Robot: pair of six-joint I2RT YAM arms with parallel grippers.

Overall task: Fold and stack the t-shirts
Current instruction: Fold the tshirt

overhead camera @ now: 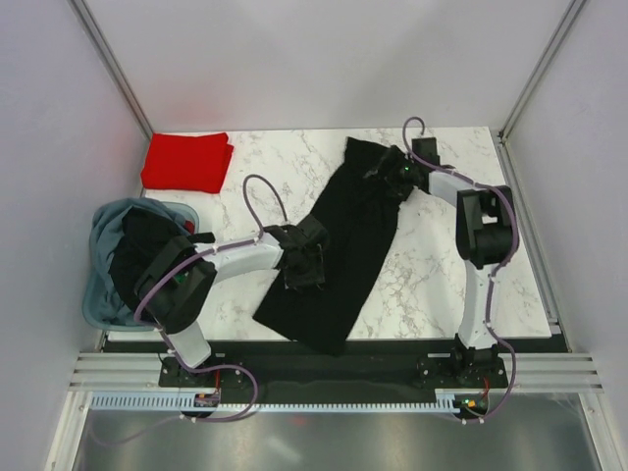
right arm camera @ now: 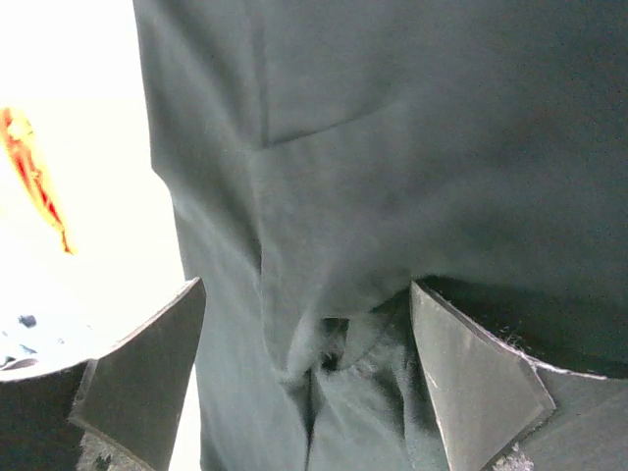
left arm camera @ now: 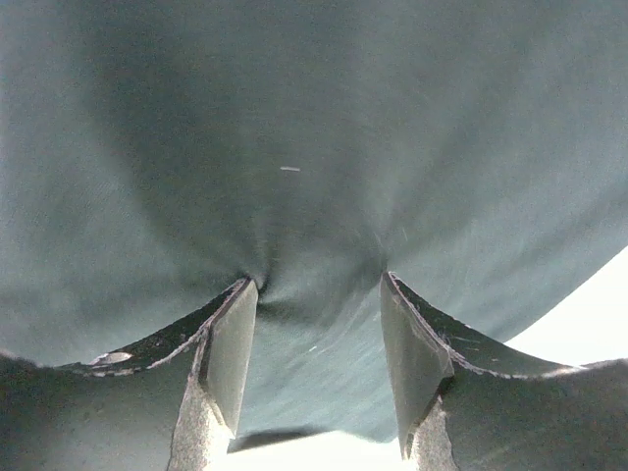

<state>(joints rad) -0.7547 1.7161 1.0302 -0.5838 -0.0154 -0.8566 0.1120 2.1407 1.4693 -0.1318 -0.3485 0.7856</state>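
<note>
A large black t-shirt lies spread diagonally on the marble table, from the back centre to the front edge. My left gripper rests on the shirt's left edge about halfway along. In the left wrist view it is partly closed, with its fingertips pressed into the puckered black cloth. My right gripper is at the shirt's far end. In the right wrist view it is open, with bunched black cloth between the jaws. A folded red t-shirt lies at the back left.
A grey-blue fabric tub stands at the left edge with dark shirts in it. White walls close in the back and both sides. Orange-red wiring shows as a streak at the left of the right wrist view.
</note>
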